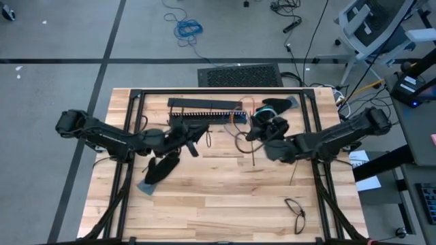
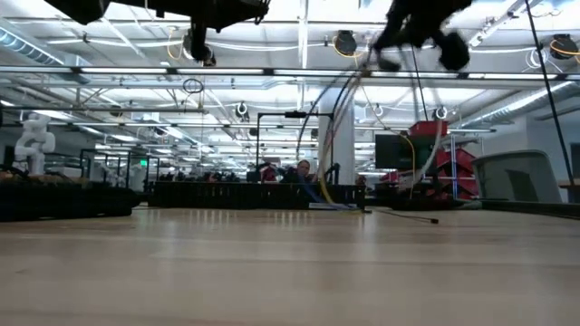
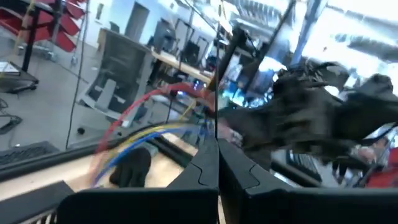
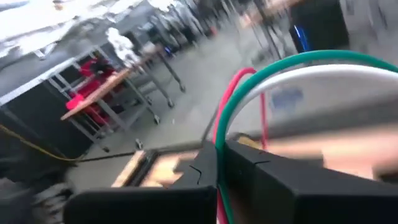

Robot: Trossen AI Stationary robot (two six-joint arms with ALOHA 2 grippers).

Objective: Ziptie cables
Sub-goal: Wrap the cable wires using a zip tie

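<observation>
From above, both arms reach in over the far half of the table (image 1: pixel 204 197). The left gripper (image 1: pixel 202 138) and the right gripper (image 1: pixel 253 133) face each other near the slotted bar (image 1: pixel 204 109), with the cables (image 1: pixel 242 139) looping between them, nearer the right one. A black strip (image 1: pixel 253 158) lies just beyond the bar.

The level view adds height: both arms hang above the table, and the cables (image 2: pixel 331 136) arc down from the right gripper to the far table edge.

The left wrist view shows its fingers (image 3: pixel 199 171) pressed together on a thin black tie, red, blue and yellow cables (image 3: pixel 143 124) beyond them.

In the right wrist view the fingers (image 4: pixel 239 165) are clamped on the cables (image 4: pixel 292 71): green, white and red arch out from between them.
</observation>
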